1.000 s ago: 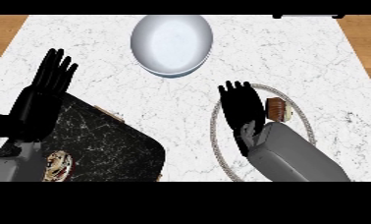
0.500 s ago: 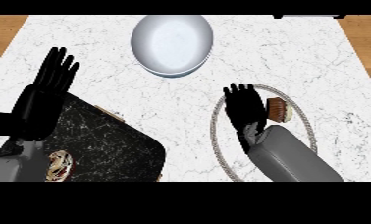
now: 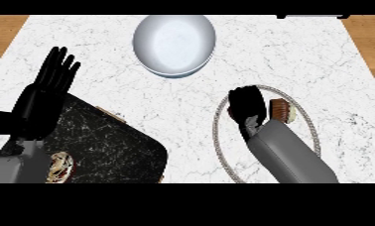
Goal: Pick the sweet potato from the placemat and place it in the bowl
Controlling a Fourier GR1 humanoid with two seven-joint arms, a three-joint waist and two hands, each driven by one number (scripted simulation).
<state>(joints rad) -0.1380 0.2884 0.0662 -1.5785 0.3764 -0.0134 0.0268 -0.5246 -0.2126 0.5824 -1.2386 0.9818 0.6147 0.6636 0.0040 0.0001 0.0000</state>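
Sweet potato (image 3: pixel 281 110) sits on the round placemat (image 3: pixel 310 131), and the right hand (image 3: pixel 247 105) is down just beside it, touching its left side, fingers pointing down, whether curled I cannot tell. Left hand (image 3: pixel 45 96) rests open at the left, fingers up. Bowl (image 3: pixel 175 44) waits well apart, farther up the counter (image 3: pixel 293 56).

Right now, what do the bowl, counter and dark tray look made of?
Bowl: smooth glazed ceramic or plastic, going by its soft pale sheen. Counter: white marble or a marble-look top, with fine grey veins. Tray: black stone-look surface with pale veining, possibly polished; the material stays open.
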